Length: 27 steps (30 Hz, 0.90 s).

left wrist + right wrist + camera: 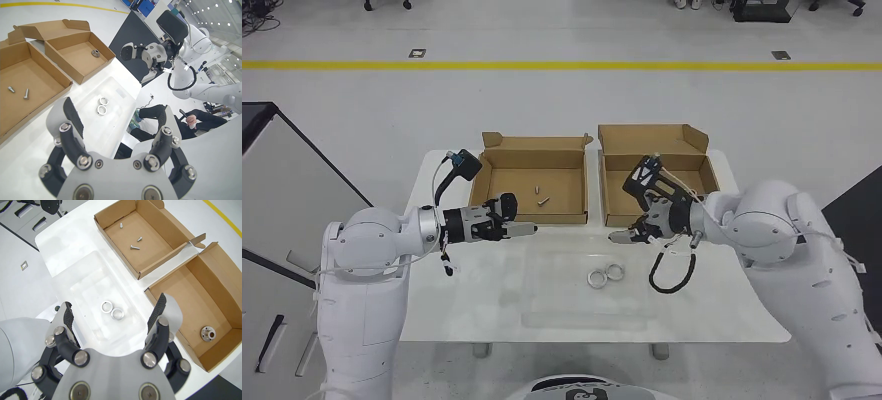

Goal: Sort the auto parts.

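Two silver rings (604, 275) lie side by side in a shallow clear tray (552, 295) at the table's middle. They appear as the rings (112, 310) below my right gripper (113, 313), which hangs open just above the tray's right end, near the right box. My left gripper (527, 229) is open too, hovering at the tray's left end by the left box; the rings (102, 105) lie beyond its fingertips. Three bolts (134, 247) rest in the left cardboard box (160, 234). A round metal flange (208, 334) sits in the right cardboard box (198, 291).
Both open boxes (532, 150) (682, 140) stand side by side along the table's far edge, flaps raised. A black cable (672, 280) loops from the right arm over the table beside the tray. A seated person shows past the table edge in the left wrist view.
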Each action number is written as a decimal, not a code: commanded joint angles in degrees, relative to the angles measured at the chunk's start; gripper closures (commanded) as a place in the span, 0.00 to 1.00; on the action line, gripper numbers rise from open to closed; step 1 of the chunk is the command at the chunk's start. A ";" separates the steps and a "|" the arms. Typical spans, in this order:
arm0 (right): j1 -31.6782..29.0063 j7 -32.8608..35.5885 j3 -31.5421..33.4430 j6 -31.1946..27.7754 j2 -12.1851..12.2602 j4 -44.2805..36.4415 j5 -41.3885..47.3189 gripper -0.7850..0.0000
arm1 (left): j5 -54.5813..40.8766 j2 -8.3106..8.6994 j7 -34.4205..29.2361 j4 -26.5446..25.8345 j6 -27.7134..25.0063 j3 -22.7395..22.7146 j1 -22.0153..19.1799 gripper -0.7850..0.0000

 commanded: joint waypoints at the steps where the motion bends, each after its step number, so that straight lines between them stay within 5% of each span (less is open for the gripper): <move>1: -0.01 -0.02 0.05 0.01 0.00 0.02 0.03 0.00 | 0.00 0.00 0.00 0.00 0.00 0.00 0.00 0.00; 15: 0.73 2.79 -1.83 -2.80 0.18 -1.82 -3.04 0.00 | 0.00 0.00 0.00 0.00 0.00 0.00 0.00 0.00; 18: 4.80 9.42 -6.59 -7.08 0.14 -3.19 -6.75 0.00 | 0.00 0.00 0.00 0.00 0.00 0.00 0.00 0.00; 27: 24.65 11.52 -31.38 -5.01 0.64 0.50 -8.79 0.00 | 0.00 0.00 0.00 0.00 0.00 0.00 0.00 0.00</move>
